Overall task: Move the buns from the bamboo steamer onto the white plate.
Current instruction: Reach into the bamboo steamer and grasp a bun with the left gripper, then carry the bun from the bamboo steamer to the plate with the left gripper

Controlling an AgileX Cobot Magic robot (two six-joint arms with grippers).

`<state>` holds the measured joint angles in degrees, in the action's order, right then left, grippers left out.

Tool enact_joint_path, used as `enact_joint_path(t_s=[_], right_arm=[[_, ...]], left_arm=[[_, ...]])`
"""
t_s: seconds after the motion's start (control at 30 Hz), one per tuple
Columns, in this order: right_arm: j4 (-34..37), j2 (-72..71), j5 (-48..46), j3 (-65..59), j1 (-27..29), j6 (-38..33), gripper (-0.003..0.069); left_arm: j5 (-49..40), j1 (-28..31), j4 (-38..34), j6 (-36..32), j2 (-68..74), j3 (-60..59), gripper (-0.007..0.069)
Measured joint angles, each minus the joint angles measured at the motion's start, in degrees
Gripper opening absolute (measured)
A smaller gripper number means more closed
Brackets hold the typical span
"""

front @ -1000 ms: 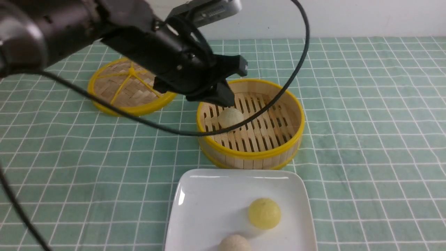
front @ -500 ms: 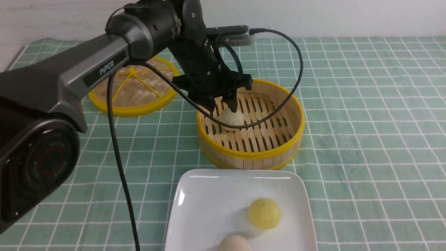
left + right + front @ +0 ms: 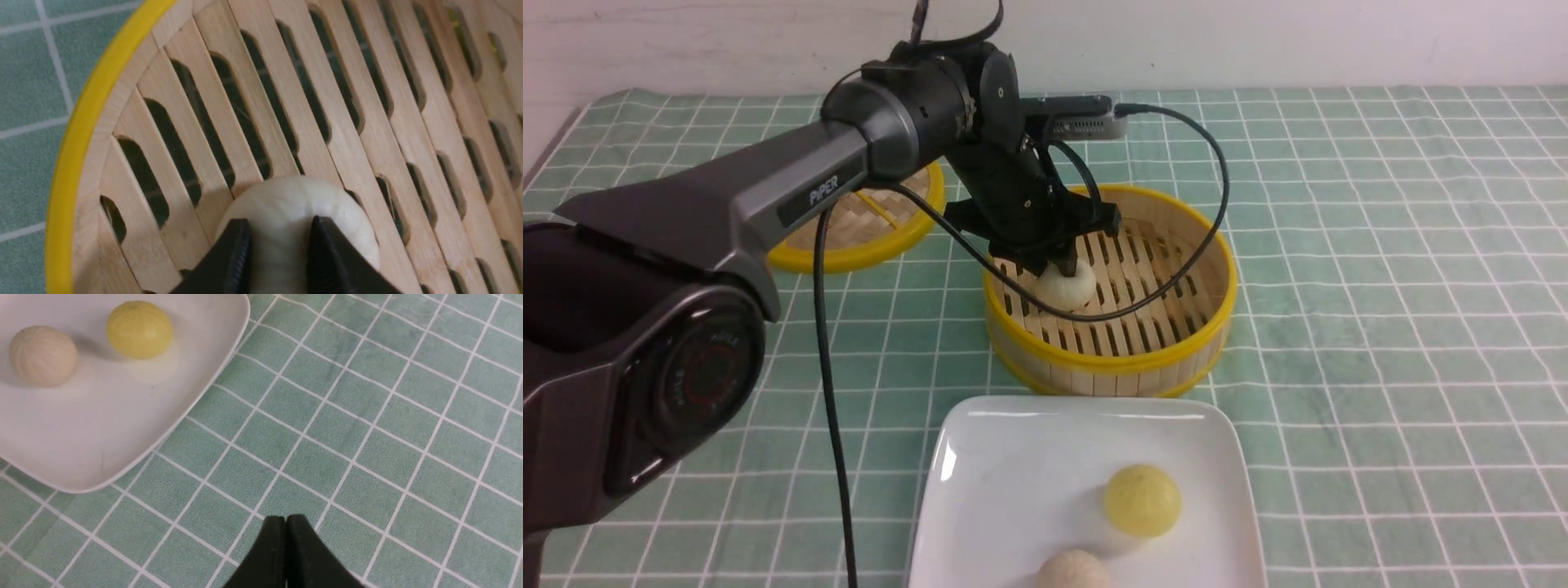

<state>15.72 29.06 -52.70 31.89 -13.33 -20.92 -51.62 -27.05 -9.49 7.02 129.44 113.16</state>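
Left gripper (image 3: 1058, 265) is down inside the bamboo steamer (image 3: 1176, 359), and I read its two fingers as pinching the pale bun (image 3: 1072, 287) across its top; my wrist view shows the bun bulging around them. That bun rests on the slotted floor in the steamer's left half. The yellow bun (image 3: 1143, 500) lies on the white plate (image 3: 1013, 474), which sits on the desk just near of the steamer, with a tan ball (image 3: 1072, 570) beside it at the near edge. The right gripper (image 3: 286, 522) hangs over the green checked cloth (image 3: 367, 416) by a corner of the plate, fingers pressed together, holding nothing. A woven lid (image 3: 849, 259) lies far left.
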Motion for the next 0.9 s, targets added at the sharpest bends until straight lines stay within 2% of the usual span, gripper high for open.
enact_joint_path(t_s=[0.13, 0.17, 0.4, 0.67, 0.8, 0.9], right_arm=[[-0.13, 0.0, 0.0, 0.0, 0.0, 0.0, 0.0019], [-0.13, 0.0, 0.0, 0.0, 0.0, 0.0, 0.002], [-0.08, 0.0, 0.13, 0.0, 0.0, 0.0, 0.0027], [0.12, 0.0, 0.43, 0.0, -0.06, 0.0, 0.0038], [0.13, 0.0, 0.43, 0.0, -0.06, 0.0, 0.0044], [0.13, 0.0, 0.43, 0.0, -0.06, 0.0, 0.0048]], left_arm=[[-1.8, -0.02, -0.15, 0.0, -0.56, 0.2, 0.0041], [-2.43, -0.02, -0.3, 0.0, -1.0, 0.2, 0.0031], [-6.49, -0.02, -0.39, 0.0, -9.91, 0.54, 0.0026], [-19.27, -0.07, 3.07, -3.3, -30.4, 2.2, 0.0026], [-19.55, -0.07, 4.07, -1.86, -38.07, -4.58, 0.0026], [-19.55, -0.07, 1.91, -0.79, -40.92, -13.67, 0.0027]])
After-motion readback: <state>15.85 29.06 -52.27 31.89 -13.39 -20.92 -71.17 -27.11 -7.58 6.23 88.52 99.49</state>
